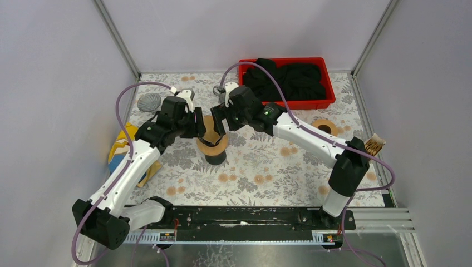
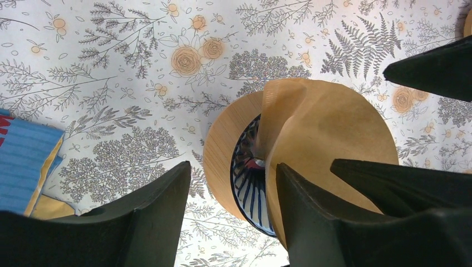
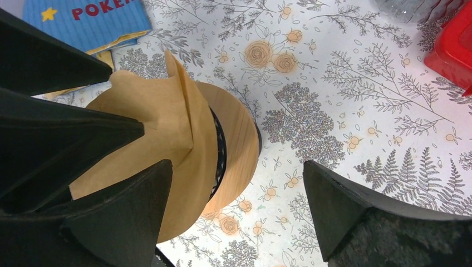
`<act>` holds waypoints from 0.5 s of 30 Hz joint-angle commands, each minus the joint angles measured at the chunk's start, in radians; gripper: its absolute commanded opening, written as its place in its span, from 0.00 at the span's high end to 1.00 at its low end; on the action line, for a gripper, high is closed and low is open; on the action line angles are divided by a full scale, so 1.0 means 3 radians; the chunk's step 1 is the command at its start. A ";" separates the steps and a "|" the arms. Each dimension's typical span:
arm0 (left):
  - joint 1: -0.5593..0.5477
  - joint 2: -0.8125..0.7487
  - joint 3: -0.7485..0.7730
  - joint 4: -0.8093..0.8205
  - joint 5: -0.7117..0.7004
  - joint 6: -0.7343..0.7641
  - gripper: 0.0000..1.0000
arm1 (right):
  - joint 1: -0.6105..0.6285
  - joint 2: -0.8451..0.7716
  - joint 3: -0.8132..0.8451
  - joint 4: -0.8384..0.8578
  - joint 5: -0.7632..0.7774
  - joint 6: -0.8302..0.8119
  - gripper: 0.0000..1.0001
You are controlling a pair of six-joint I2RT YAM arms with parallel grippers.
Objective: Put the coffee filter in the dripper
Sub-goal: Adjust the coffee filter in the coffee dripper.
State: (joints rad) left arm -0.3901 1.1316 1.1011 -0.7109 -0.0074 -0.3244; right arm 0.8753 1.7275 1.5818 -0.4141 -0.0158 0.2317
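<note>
Left hand (image 2: 234, 171) stood partly open, right hand (image 3: 236, 166) wide, one on each side of the coffee filter (image 2: 328, 122). Crumpled, it sat askew on the dripper (image 2: 247, 183) — floral surface (image 2: 111, 83) beneath.

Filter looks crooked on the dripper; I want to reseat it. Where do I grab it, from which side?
Pinch the raised fold of the coffee filter, coming from above and straddling the ridge. It stands free; the rest also rises above the dripper's wooden collar, its rim in plain view. The left gripper, partly open beside it, looks best placed.
</note>
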 commanded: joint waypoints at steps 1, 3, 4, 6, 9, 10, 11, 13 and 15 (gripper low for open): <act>0.0007 -0.0061 0.0024 0.0038 -0.0044 -0.0048 0.38 | 0.0019 0.0066 0.0140 -0.0002 0.0118 -0.0044 0.06; 0.0007 -0.0041 -0.0013 0.0028 -0.0085 -0.0048 0.41 | 0.0022 0.0086 0.0147 -0.0013 0.0112 -0.0042 0.06; 0.0007 -0.0030 -0.0030 0.0016 -0.0092 -0.0049 0.43 | 0.0021 0.0094 0.0148 -0.0015 0.0114 -0.0046 0.06; 0.0007 -0.0012 -0.0079 0.0007 -0.0108 -0.0053 0.45 | 0.0017 0.0114 0.0151 -0.0031 0.0126 -0.0049 0.06; 0.0004 -0.0017 -0.0129 0.0008 -0.0150 -0.0058 0.47 | 0.0020 0.0136 0.0139 -0.0031 0.0148 -0.0053 0.06; 0.0002 -0.0012 -0.0143 0.0010 -0.0164 -0.0055 0.47 | 0.0020 0.0144 0.0133 -0.0031 0.0158 -0.0056 0.06; 0.0006 -0.0003 -0.0156 0.0013 -0.0168 -0.0053 0.47 | 0.0022 0.0154 0.0128 -0.0032 0.0167 -0.0056 0.06; 0.0006 0.0028 -0.0176 0.0015 -0.0158 -0.0049 0.48 | 0.0022 0.0186 0.0128 -0.0042 0.0175 -0.0059 0.06; 0.0007 0.0058 -0.0187 0.0015 -0.0156 -0.0041 0.48 | 0.0021 0.0222 0.0140 -0.0055 0.0175 -0.0062 0.06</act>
State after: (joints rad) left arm -0.3901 1.1358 1.0584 -0.7116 -0.0341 -0.3347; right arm 0.8753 1.7729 1.5845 -0.4355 0.0128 0.2283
